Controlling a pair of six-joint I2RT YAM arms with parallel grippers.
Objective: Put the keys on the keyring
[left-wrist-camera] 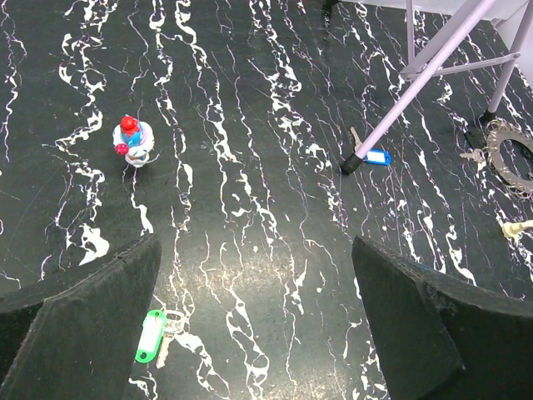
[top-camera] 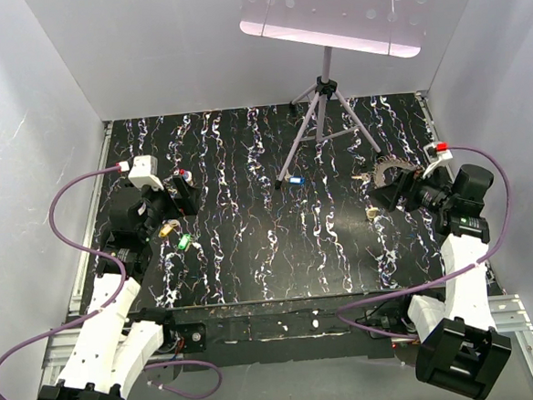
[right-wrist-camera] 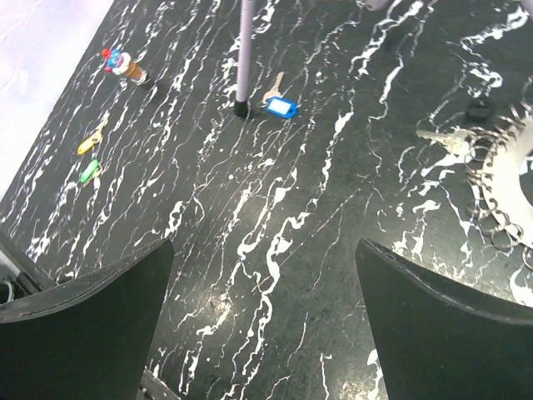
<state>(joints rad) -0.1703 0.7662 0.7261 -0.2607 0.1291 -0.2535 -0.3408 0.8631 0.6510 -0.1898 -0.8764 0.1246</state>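
The black, white-veined table [top-camera: 252, 256] is shut in by white walls [top-camera: 24, 134] on its left, far and right sides, and the arm bases sit along its near edge. A grey tripod stand [top-camera: 326, 113] stands at the far middle with its legs spread, one foot reaching toward the centre. The widest bare room is the middle of the table, between the two arms and nearer than that stand. The left tool [left-wrist-camera: 256, 275] hangs over the left side with its fingers wide apart and nothing between them; the right tool [right-wrist-camera: 265, 267] hangs over the right side, spread just as wide and empty. The keyring [top-camera: 394, 170] lies flat at the far right, just beside the right tool on its far side and near the right wall. A plain metal key [right-wrist-camera: 445, 140] sits at its toothed rim. The beige key [top-camera: 373, 213] lies near the right tool, toward the centre. The blue key [top-camera: 293, 180] lies just beside the tripod foot, well apart from both tools. The green key [left-wrist-camera: 151, 335] lies just beside one finger of the left tool, the yellow key [top-camera: 166, 230] near it, and a small red-and-blue item [left-wrist-camera: 132, 140] farther out
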